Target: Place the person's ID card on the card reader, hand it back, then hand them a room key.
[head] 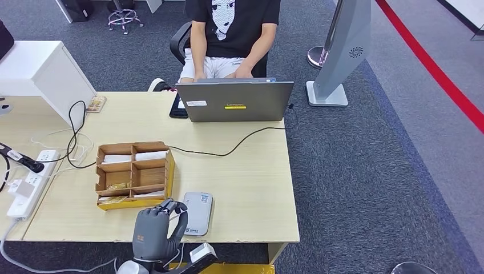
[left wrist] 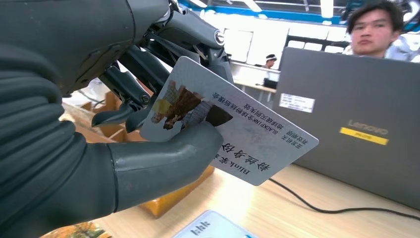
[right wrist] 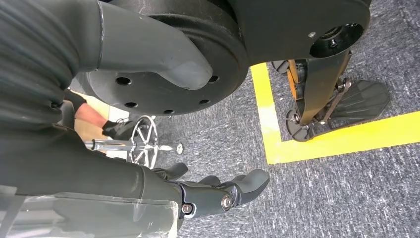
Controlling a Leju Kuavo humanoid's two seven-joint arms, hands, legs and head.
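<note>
My left hand (head: 155, 228) hovers over the table's near edge, just left of the grey-white card reader (head: 197, 212). In the left wrist view the thumb (left wrist: 163, 158) and fingers pinch the white ID card (left wrist: 247, 134), which has a small photo and printed text and is held tilted above the reader (left wrist: 213, 228). The wooden divided box (head: 134, 174) holding room key cards stands just beyond the hand. A person (head: 231, 28) sits behind the laptop (head: 235, 101) on the far side. My right hand (right wrist: 218, 191) hangs beside my body above the floor, fingers loosely apart, holding nothing.
A black cable (head: 228, 151) runs from the laptop across the table towards the box. A white power strip (head: 31, 182) with cords lies at the left edge. A white cabinet (head: 40, 71) stands at the back left and a grey kiosk stand (head: 337, 51) at the right.
</note>
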